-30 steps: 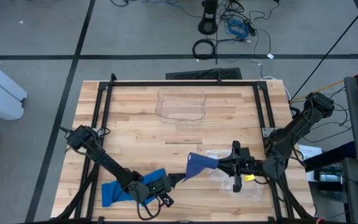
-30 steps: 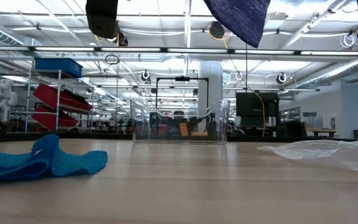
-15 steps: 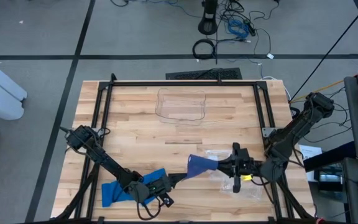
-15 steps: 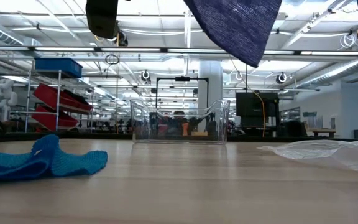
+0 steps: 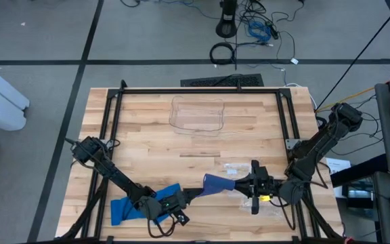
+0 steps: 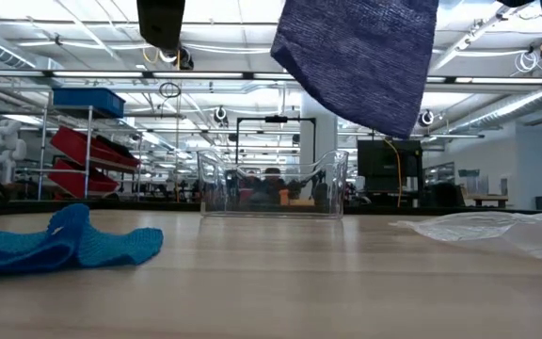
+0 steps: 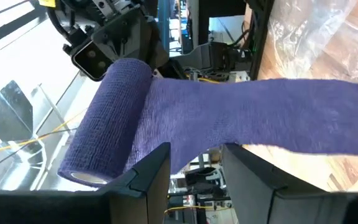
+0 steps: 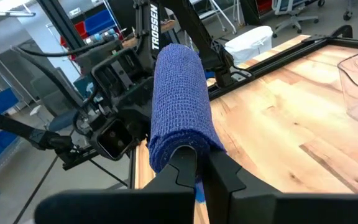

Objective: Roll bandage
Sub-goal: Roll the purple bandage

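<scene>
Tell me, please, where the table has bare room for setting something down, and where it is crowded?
Bare wood lies left of the clear container, and across the middle between it and the grippers. The near edge is crowded: the blue cloth beside the left gripper, the purple bandage stretched to the right gripper, and the plastic wrapper there.

In the low view, the dark purple woven bandage (image 6: 360, 56) runs off the top edge, so whatever holds it is hidden. The light blue crumpled cloth (image 6: 55, 243), at 9 o'clock on the bench, is cut by the left edge.
</scene>
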Available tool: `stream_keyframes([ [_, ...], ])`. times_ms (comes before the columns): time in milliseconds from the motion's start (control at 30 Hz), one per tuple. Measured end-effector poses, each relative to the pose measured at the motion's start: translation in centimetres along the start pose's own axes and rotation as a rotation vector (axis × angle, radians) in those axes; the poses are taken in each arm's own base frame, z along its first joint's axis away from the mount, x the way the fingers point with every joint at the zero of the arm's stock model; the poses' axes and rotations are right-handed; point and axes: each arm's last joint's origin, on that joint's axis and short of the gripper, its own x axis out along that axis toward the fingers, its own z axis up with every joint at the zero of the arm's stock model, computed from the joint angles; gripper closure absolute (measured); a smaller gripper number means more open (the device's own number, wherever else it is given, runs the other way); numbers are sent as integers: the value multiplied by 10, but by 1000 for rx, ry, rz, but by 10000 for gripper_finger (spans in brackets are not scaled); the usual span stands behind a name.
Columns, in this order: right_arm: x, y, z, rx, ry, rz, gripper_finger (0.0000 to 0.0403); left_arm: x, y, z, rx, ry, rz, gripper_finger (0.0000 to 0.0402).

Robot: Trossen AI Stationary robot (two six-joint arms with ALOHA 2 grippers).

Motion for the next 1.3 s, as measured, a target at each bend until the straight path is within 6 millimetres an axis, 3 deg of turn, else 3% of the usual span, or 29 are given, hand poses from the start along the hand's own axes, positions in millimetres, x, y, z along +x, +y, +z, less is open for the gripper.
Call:
stream_keyframes([
  [267, 3, -1, 4, 11, -26, -1, 403, 3, 0, 0, 6, -72, 5, 252],
  [1100, 14, -8, 10, 25, -23, -7, 403, 22, -4, -13, -22, -20, -16, 252],
  [1300, 14, -8, 10, 25, -23, -7, 403, 22, -4, -14, -198, -17, -16, 252],
])
